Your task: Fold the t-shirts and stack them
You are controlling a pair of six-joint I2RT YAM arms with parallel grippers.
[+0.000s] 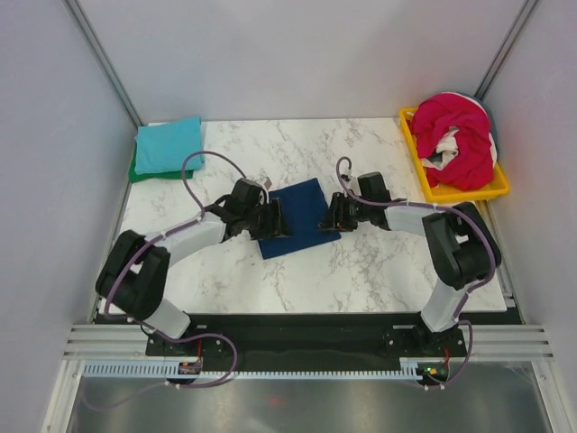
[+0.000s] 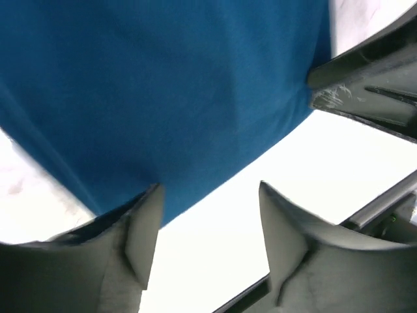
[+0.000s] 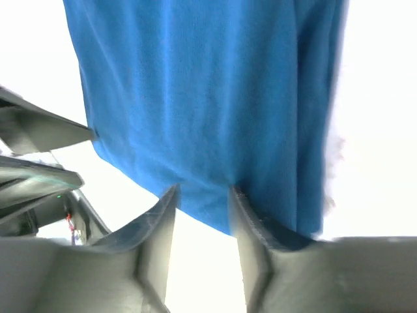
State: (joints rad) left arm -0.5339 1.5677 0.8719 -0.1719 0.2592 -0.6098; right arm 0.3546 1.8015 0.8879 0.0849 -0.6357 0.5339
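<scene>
Navy t-shirt, folded into a small rectangle, lies flat at the centre of the marble table, turned a little off square. In the top view the left gripper sits at its 9 o'clock edge and the right gripper at its 3 o'clock edge, both low and facing each other across the cloth. At 10 o'clock a folded teal t-shirt rests on a green t-shirt, of which only a strip shows. At 2 o'clock the yellow tray holds a crumpled magenta-red t-shirt tangled with a white t-shirt.

The top view does not show how the jaws stand; the wrist views do. In the left wrist view the fingers stand wide apart with bare table between them. The cloth's edge reaches only the tip of the finger at 7 o'clock, and nothing is pinched. The other arm's gripper shows at 2 o'clock there.

In the right wrist view the fingers stand closer together yet parted. The shirt's folded edge lies across the gap at their tips, with bare table below, so they are not clamped on it. Both wrist views render the cloth a brighter blue than the top view does, and only the top view takes in the stack and the tray.
</scene>
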